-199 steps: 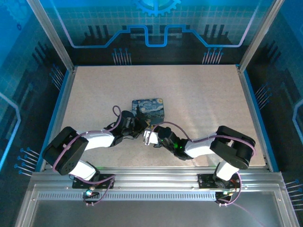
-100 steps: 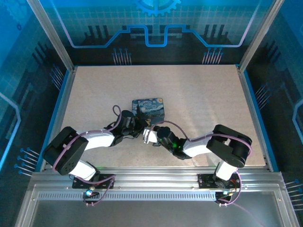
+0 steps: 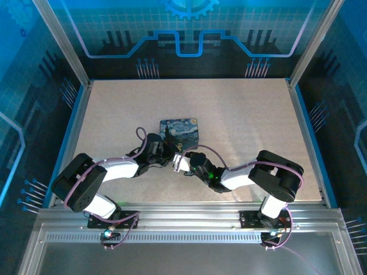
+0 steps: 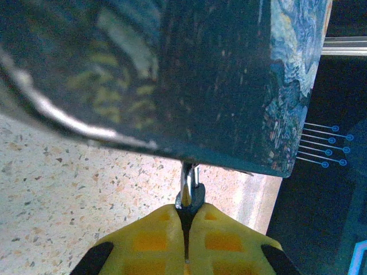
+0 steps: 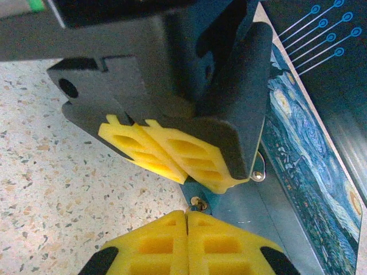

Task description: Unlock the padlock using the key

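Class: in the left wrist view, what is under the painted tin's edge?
The padlock pokes out beneath the tin, pinched by the shut left gripper. The tin's edge covers its top; the yellow fingers hide its lower body.

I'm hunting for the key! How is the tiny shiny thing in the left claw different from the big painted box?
The metal piece, the padlock, is tiny and silvery; the box is big, dark blue, painted with swirls. The piece is pinched by the left claw; the box rests on the table. Both gleam like metal.
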{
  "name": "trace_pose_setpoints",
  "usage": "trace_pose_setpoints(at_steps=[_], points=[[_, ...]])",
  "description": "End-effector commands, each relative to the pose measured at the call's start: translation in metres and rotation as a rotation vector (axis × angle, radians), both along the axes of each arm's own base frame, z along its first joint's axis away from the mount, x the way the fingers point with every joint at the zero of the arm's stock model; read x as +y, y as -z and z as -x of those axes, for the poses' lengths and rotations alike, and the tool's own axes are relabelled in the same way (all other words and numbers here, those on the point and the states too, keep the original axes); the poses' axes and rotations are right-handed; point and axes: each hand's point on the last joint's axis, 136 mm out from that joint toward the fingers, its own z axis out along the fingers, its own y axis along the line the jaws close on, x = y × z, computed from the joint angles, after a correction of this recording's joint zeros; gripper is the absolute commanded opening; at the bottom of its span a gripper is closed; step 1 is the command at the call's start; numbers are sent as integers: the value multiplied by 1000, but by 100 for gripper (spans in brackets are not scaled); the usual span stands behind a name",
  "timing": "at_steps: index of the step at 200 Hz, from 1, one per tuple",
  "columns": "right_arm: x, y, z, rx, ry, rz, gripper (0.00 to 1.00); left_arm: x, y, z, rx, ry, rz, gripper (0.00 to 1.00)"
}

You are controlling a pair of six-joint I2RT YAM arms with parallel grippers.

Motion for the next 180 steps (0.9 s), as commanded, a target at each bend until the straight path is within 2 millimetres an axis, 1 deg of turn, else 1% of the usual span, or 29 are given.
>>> trace_pose_setpoints(at_steps=[1,18,75,118,180], points=[[-2,-8,-14,-21,67,-43,3,-12,-18,-4,-30,33,51,0],[-3,-8,-15,-21,75,-50,0,-13,-18,-4,-29,33,52,0],[-6,-9,-16,-10,105,-77,0,-12,-16,-3,-26,32,50,0],[-6,-13,-16,24,137,-146,0,-13,-16,-2,-28,35,50,0],[-4,-12,-16,111,179,-239,0,-13,-15,-2,-28,34,47,0]])
